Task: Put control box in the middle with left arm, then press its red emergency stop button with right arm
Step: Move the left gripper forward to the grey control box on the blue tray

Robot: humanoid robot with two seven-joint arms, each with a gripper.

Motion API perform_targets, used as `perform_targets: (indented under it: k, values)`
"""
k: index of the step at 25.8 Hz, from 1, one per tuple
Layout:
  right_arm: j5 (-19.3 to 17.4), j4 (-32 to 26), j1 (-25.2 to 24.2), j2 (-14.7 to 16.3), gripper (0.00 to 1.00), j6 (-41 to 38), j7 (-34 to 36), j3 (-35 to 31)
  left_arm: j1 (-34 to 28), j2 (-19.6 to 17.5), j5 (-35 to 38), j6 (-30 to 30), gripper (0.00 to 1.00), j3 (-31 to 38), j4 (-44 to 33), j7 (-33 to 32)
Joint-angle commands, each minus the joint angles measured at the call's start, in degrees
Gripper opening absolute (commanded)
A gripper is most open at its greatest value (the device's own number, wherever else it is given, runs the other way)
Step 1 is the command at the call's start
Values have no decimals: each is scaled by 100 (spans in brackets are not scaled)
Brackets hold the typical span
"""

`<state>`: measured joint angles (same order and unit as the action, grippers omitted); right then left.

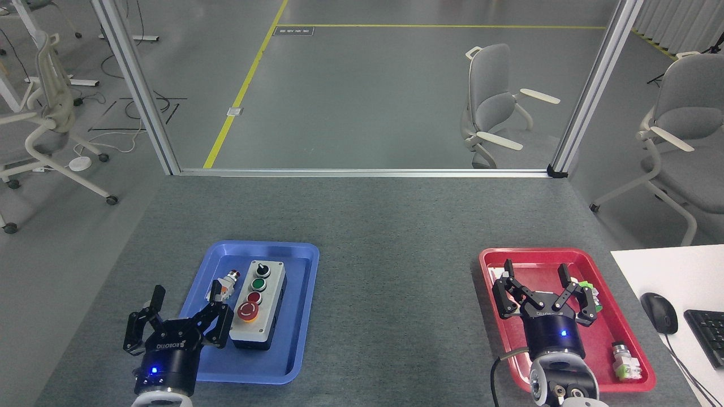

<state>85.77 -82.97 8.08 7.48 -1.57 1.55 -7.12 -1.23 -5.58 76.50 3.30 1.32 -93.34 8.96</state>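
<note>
The light-grey control box (pixel 259 305) lies in the blue tray (pixel 300 265) at the left, its four controls running front to back. Its red emergency stop button (pixel 248 311) with a yellow ring is the control nearest me. My left gripper (pixel 186 291) stands open at the tray's left edge, just left of the box and clear of it. Over the red tray (pixel 599 333) at the right, my right gripper (pixel 536 271) is open with nothing between its fingers. The middle (pixel 396 294) is bare dark-grey tabletop between the two trays.
A small loose push-button (pixel 227 281) lies in the blue tray left of the box. Small parts (pixel 625 362) lie in the red tray. A white desk with a mouse (pixel 659 312) and keyboard (pixel 707 336) adjoins the right. An aluminium frame (pixel 362 172) runs along the far edge.
</note>
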Motion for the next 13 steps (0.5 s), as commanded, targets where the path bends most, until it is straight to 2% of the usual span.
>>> perform_targets:
  k: [1,13]
  values:
    - [1,0,0,-1,99,-10,12,0,-26,-13,-3,-23,99,0,17,80]
    - [1,0,9,-1,99,-10,12,9,-220,-57,-82,-111,99,26,-150,159]
